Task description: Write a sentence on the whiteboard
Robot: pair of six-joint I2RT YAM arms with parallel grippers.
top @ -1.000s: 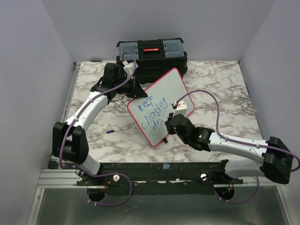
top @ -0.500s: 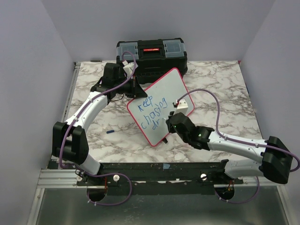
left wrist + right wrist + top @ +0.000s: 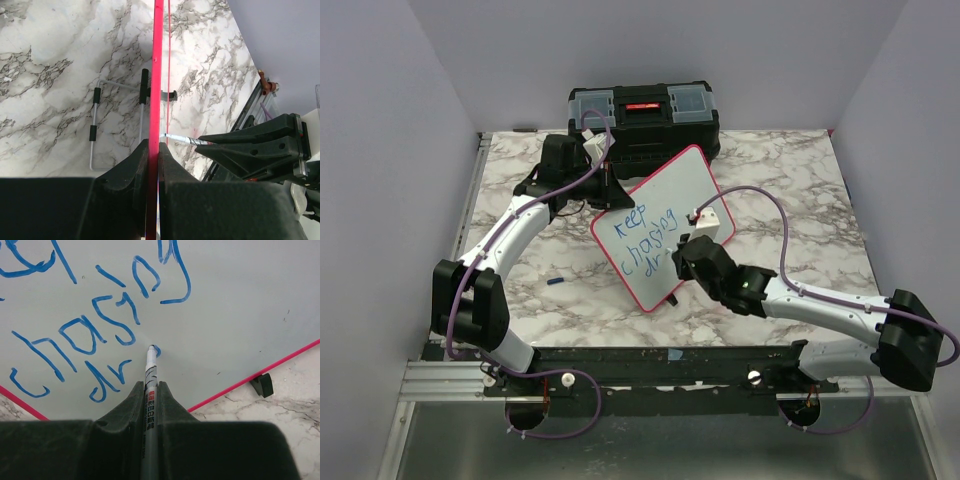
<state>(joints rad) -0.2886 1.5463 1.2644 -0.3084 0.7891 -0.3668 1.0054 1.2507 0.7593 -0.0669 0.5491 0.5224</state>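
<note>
While my left tool [image 3: 154, 147] is pressed together on the thin red rim of the whiteboard [image 3: 688, 185], my right tool [image 3: 150, 387] pinches a marker [image 3: 149, 371] whose tip touches the white face just beside the letters "dr". That board sits near the middle of the worktop [image 3: 520, 190], turned at an angle, and the sentence [image 3: 645, 240] on it runs in blue over three slanted lines: "keep", "chasing", "dr". Behind the board's far corner a black toolbox [image 3: 642, 118] with clear lid compartments stands against the back wall. Past my left tool's fingers, a wire stand [image 3: 95, 125] with black sleeves lies on the marble beside the rim. A small black foot [image 3: 262, 384] sits just outside the board's lower edge on my right side. A small blue piece [image 3: 556, 282] lies alone to the left of the board, well apart from it. My right arm's purple cable [image 3: 760, 200] arcs over the marble beside the board's right corner. Grey veins run through the white worktop, and plain pale lilac walls close it in on three sides.
</note>
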